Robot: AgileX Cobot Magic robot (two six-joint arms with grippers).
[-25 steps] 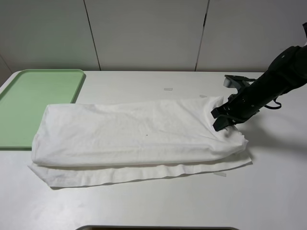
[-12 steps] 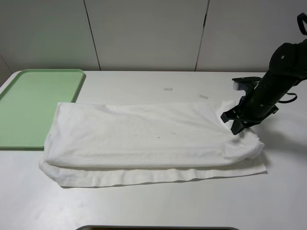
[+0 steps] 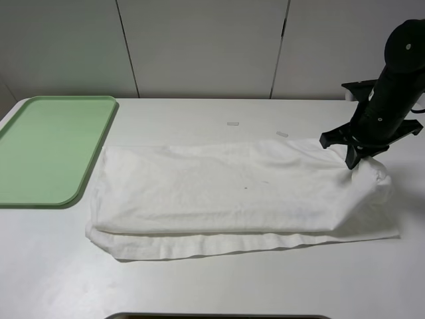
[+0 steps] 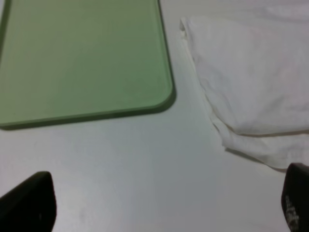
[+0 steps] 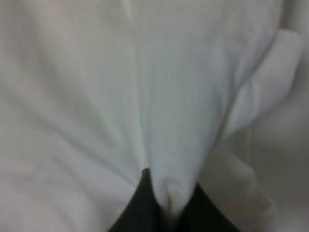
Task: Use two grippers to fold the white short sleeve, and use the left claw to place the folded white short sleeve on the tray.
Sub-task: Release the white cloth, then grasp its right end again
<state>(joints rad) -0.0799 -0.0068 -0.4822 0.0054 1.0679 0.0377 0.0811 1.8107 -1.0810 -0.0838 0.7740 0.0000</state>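
The white short sleeve lies folded lengthwise across the table's middle, its left end just right of the light green tray. My right gripper is shut on the shirt's far right corner and holds it lifted; the right wrist view shows cloth pinched between the dark fingertips. My left gripper is open and empty, high over bare table, with the tray's corner and the shirt's left end ahead of it. The left arm is out of the high view.
Two small white tape strips lie on the table behind the shirt. A white panelled wall stands at the back. A dark edge shows at the table's front.
My right gripper has moved right and back, dragging the whole shirt rightward. The shirt's left end has slid off the tray's edge onto the table.
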